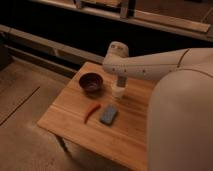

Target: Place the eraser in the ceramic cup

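The eraser (pixel 108 114), a blue-grey block, lies flat on the wooden table (pixel 70 112) near its middle. The ceramic cup (pixel 118 92), small and white, stands behind the eraser, to the right of the bowl. My white arm reaches in from the right, and my gripper (pixel 120 81) hangs straight down just above the cup, hiding the cup's top. The gripper is well apart from the eraser and nothing shows in it.
A dark reddish-brown bowl (pixel 92 83) stands at the back left of the table. A red chilli-shaped thing (pixel 91 112) lies just left of the eraser. My white body (pixel 182 125) covers the table's right side. Dark rails run behind the table.
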